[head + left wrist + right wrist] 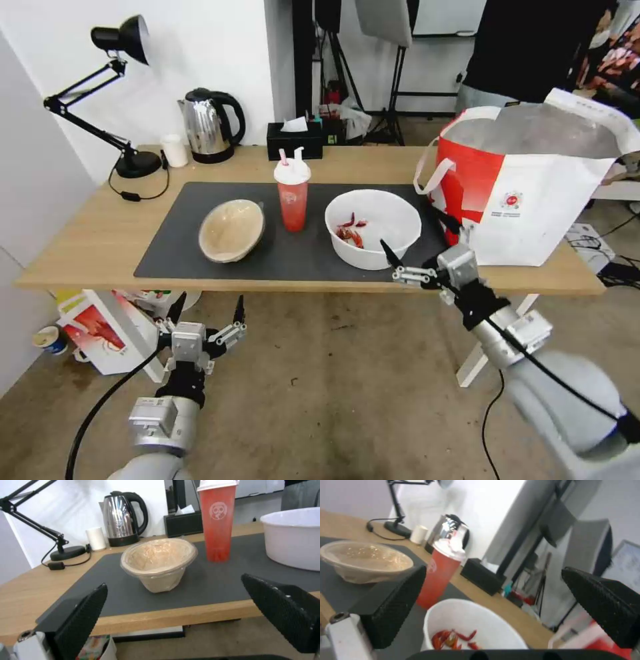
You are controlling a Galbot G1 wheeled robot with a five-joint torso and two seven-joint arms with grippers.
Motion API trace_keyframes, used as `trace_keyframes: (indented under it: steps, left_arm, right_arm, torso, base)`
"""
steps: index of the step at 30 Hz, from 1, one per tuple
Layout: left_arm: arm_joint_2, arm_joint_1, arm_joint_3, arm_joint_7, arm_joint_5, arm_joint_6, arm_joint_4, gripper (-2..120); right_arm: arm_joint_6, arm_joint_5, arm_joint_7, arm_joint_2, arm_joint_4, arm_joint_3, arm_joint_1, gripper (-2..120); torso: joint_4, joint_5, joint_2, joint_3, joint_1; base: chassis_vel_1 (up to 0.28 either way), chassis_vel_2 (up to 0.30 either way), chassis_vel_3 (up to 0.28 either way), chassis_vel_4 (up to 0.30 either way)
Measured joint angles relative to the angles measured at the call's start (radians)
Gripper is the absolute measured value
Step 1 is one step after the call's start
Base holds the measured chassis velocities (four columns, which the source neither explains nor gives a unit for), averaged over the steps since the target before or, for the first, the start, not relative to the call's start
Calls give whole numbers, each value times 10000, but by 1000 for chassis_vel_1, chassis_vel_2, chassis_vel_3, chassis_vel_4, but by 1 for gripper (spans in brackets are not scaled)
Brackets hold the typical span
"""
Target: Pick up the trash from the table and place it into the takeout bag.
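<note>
Our right tool (421,243) hovers with fingers apart at the near rim of the white bowl (373,227); our left tool (207,312) waits spread below the surface (87,233). On the grey mat (167,257) sit the beige bowl (231,230) and red cup (292,197). The takeout bag (527,187) stands at the right end. Lamp (120,100) and kettle (210,127) stand far left; concrete floor (333,387) lies below.

Bright, even indoor light falls from above, leaving soft, faint shadows under the bowls on the mat (293,257). Glare streaks the kettle (207,127). The head view bends at its edges. The right wrist view is smeared, its background unfocused.
</note>
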Motion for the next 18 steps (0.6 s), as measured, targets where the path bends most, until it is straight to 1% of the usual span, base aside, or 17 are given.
trace_keyframes:
  steps: [1, 2, 5, 6, 8, 9, 10, 11, 12, 13, 15, 16, 17, 18]
  left_arm:
    - [0, 0, 0, 0, 0, 0, 0, 100]
    - [0, 0, 0, 0, 0, 0, 0, 100]
    - [-1, 0, 0, 0, 0, 0, 0, 100]
    - [-1, 0, 0, 0, 0, 0, 0, 100]
    - [-1, 0, 0, 0, 0, 0, 0, 100]
    - [-1, 0, 0, 0, 0, 0, 0, 100]
    - [0, 0, 0, 0, 0, 0, 0, 100]
    - [0, 0, 0, 0, 0, 0, 0, 100]
    - [0, 0, 0, 0, 0, 0, 0, 100]
    - [0, 0, 0, 0, 0, 0, 0, 100]
    - [0, 0, 0, 0, 0, 0, 0, 100]
    - [-1, 0, 0, 0, 0, 0, 0, 100]
    - [0, 0, 0, 0, 0, 0, 0, 100]
    - [0, 0, 0, 0, 0, 0, 0, 100]
  right_arm:
    - [-63, 104, -81, -342, 8, -33, 267, 100]
    - [-63, 104, -81, -342, 8, -33, 267, 100]
    - [-256, 438, -333, -1403, 49, -152, 1079, 100]
    - [-256, 438, -333, -1403, 49, -152, 1079, 100]
    - [-373, 650, -499, -2091, 78, -225, 1609, 100]
    - [-373, 650, -499, -2091, 78, -225, 1609, 100]
    - [-421, 728, -561, -2350, 83, -252, 1807, 100]
    - [-497, 860, -664, -2786, 94, -296, 2136, 100]
    - [-531, 923, -710, -2987, 100, -319, 2292, 100]
    - [-531, 923, -710, -2987, 100, -319, 2292, 100]
    - [-606, 1087, -1006, -3643, 26, -392, 2857, 100]
    - [-623, 1122, -1154, -3815, -78, -419, 3046, 100]
    - [-622, 1145, -1261, -3885, -126, -443, 3136, 100]
    - [-622, 1145, -1261, -3885, -126, -443, 3136, 100]
  torso:
    - [0, 1, 0, 0, 0]
    - [0, 1, 0, 0, 0]
    - [0, 1, 0, 0, 0]
    - [0, 1, 0, 0, 0]
    - [0, 0, 0, 0, -1]
    - [0, 0, 0, 0, -1]
    - [0, 1, 0, 0, -1]
    - [0, 2, 0, 0, -1]
    - [0, 1, 0, 0, 0]
    - [0, 1, 0, 0, 0]
    - [-1, -4, 0, -1, -3]
    - [1, -11, 0, -1, -3]
    - [0, 1, 0, -1, -3]
    - [0, 1, 0, -1, -3]
  base:
    - [0, 0, 0, 0]
    - [0, 0, 0, 0]
    - [0, 0, 0, 0]
    - [0, 0, 0, 0]
    - [0, 0, 0, 0]
    - [0, 0, 0, 0]
    - [0, 0, 0, 0]
    - [0, 0, 0, 0]
    - [0, 0, 0, 0]
    - [0, 0, 0, 0]
    - [0, 0, 0, 0]
    - [0, 0, 0, 0]
    - [0, 0, 0, 0]
    - [0, 0, 0, 0]
